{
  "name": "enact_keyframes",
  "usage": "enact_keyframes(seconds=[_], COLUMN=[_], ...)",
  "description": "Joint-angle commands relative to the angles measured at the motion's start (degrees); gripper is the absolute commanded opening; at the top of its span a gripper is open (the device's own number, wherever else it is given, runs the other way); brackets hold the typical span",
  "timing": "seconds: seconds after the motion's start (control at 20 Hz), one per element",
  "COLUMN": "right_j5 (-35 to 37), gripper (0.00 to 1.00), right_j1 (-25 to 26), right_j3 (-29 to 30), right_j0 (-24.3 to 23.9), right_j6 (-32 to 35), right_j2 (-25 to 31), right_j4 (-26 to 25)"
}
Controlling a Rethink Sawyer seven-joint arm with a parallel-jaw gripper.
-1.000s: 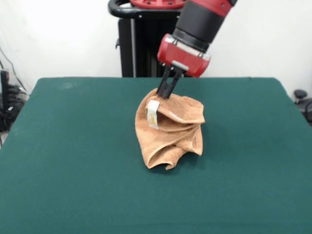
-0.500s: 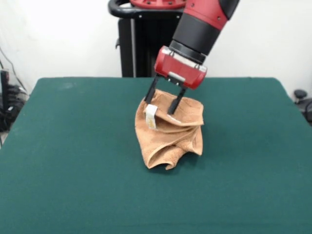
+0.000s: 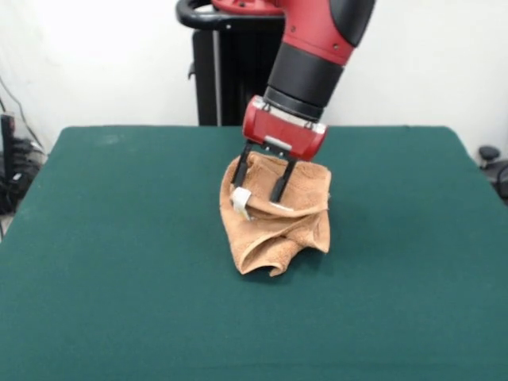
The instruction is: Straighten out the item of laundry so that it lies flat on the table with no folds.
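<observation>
The light-brown terry towel [image 3: 278, 222] lies crumpled in a folded heap near the middle of the dark green table [image 3: 119, 262]. Its white label [image 3: 240, 198] sticks up at the heap's upper left. My gripper [image 3: 257, 184] comes down from above, open, with its two black fingers [image 3: 278, 181] spread over the top of the heap. The left finger stands by the label and the right finger rests against the top fold. Nothing is held between them.
The black pedestal [image 3: 226, 71] stands behind the table's far edge. Dark equipment sits off the table at the left [image 3: 12, 159] and right [image 3: 492, 163] edges.
The gripper opened from shut on the towel's top, let it go, and moved left and lower. The top of the towel with its label sank a little.
</observation>
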Motion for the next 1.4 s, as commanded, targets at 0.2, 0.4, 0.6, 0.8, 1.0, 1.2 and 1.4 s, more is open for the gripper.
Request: enact_keyframes(seconds=[0.2,0.4,0.6,0.8,1.0,1.2,1.4], right_j5=[0.4,4.2,5.5,5.2,12.3,24.3,31.1], gripper=[1.0,0.0,0.0,0.0,0.0,0.0,0.0], right_j1=[2.1,2.3,2.6,1.5,-5.1,-9.7,-12.5], right_j3=[4.3,3.2,2.6,3.5,5.2,3.7,2.2], right_j0=[0.3,1.6,3.9,5.6,8.2,15.7,19.2], right_j6=[17.5,16.3,16.5,17.2,16.7,19.0,20.7], right_j2=[10.5,9.0,6.4,4.7,2.4,-5.6,-9.2], right_j4=[2.1,2.6,4.3,5.7,5.9,6.0,4.6])
